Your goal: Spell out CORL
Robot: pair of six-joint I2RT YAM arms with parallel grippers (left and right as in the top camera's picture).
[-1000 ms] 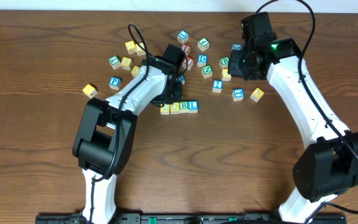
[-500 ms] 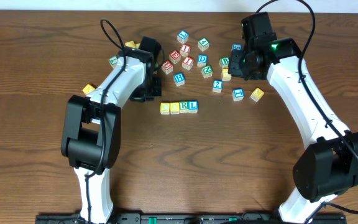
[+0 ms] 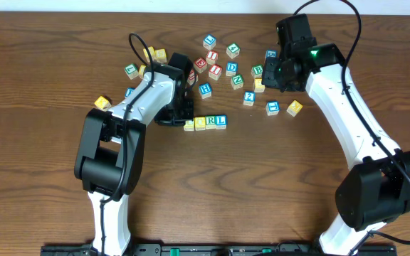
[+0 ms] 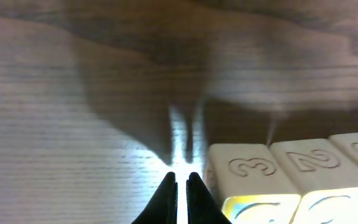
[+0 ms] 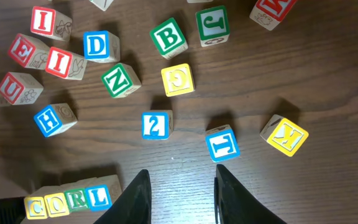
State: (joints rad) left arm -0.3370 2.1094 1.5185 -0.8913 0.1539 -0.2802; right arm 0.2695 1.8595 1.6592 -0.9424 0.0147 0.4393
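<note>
Four cubes stand side by side in a row reading C [image 5: 35, 206], O [image 5: 56, 203], R [image 5: 76, 200], L [image 5: 98, 196]; C and O are yellow, R green, L blue. From overhead the row [image 3: 206, 122] lies mid-table. My left gripper [image 3: 182, 122] is low at the row's left end, shut and empty. In the left wrist view its tips [image 4: 182, 182] sit just left of the end cube [image 4: 247, 168], whose side shows an embossed 3. My right gripper [image 5: 179, 193] hovers open over bare wood, right of the row, nothing between its fingers.
Loose cubes are scattered beyond the row: blue D [image 5: 97, 45], green B [image 5: 168, 37], a green-lettered cube [image 5: 120, 80], a yellow cube [image 5: 178, 79], blue 2 [image 5: 155, 124], blue T [image 5: 222, 144], yellow K [image 5: 286, 135]. A lone yellow cube [image 3: 102, 103] lies left.
The left arm swung away up and to the left, then came back down to the row's left end. The row and the right arm have not moved.
</note>
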